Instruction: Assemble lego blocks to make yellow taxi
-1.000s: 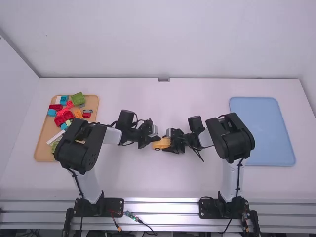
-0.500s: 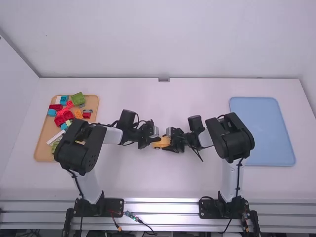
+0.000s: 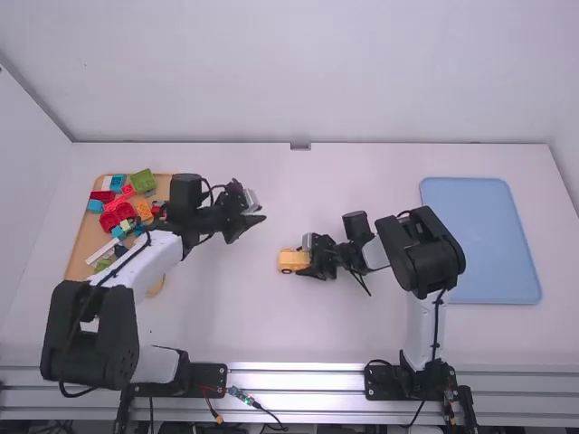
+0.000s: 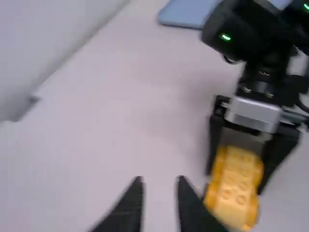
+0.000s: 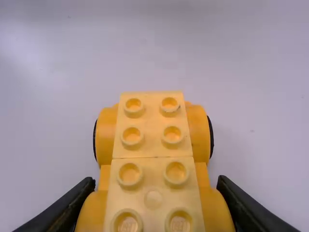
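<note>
Would likely need to swing the empty, spread left gripper (image 3: 261, 216) rightward and nearer the robot to meet the yellow car (image 3: 289, 260), grasped mid-way across the table (image 3: 226, 312) by the closer right gripper (image 5: 155, 183), with long axis crosswise and free end leftward.

Looks like a robotics lab or test cell to me. From my end, the high view has my two arms, left (image 3: 86, 334) and right (image 3: 425, 258), mounted along slotted metal framing (image 3: 294, 378) at a white table (image 3: 362, 334). Cables run down the arms, with loose wiring (image 3: 262, 410) by the framing. White walls (image 3: 298, 72) behind; toy blocks (image 3: 143, 181) in a tan tray (image 3: 83, 244), blue tray (image 3: 479, 240) opposite.
</note>
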